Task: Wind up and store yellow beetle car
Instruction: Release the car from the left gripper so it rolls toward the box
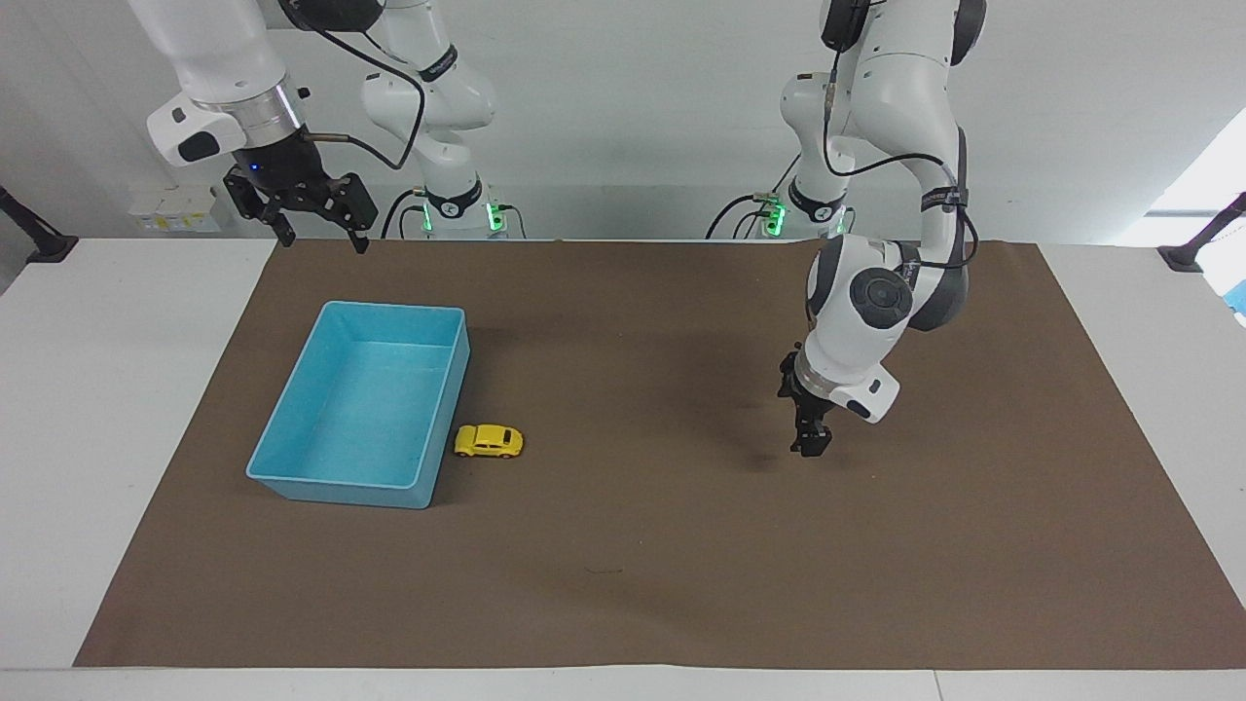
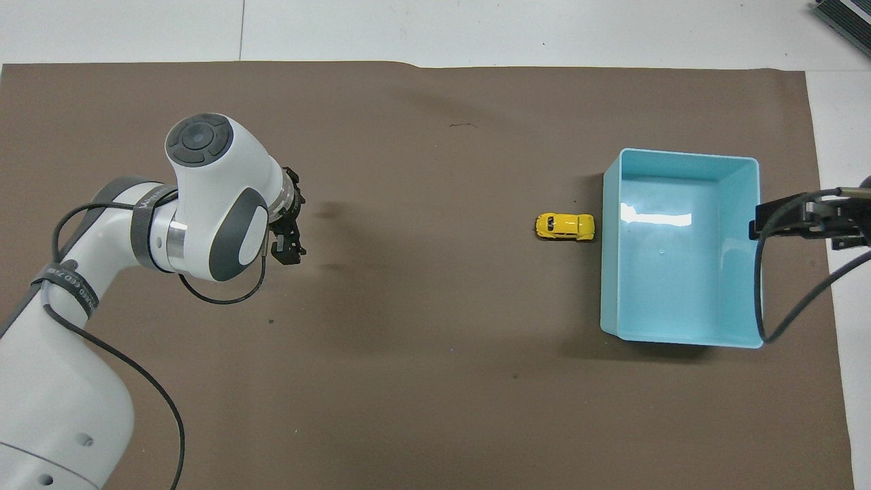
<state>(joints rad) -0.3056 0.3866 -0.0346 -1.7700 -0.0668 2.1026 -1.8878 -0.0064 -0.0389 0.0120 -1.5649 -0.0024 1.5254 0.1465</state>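
The yellow beetle car (image 1: 489, 441) stands on the brown mat with its nose against the outer wall of the blue bin (image 1: 336, 478), on the side toward the left arm's end. It also shows in the overhead view (image 2: 565, 226), touching or nearly touching the bin's wall (image 2: 607, 272). The bin holds nothing. My left gripper (image 1: 811, 445) hangs low over the mat, well apart from the car and holding nothing; it also shows in the overhead view (image 2: 288, 252). My right gripper (image 1: 321, 237) is open and empty, raised high by the bin.
The brown mat (image 1: 623, 565) covers most of the white table. The right arm's cable hangs over the bin's rim (image 2: 761, 292) in the overhead view.
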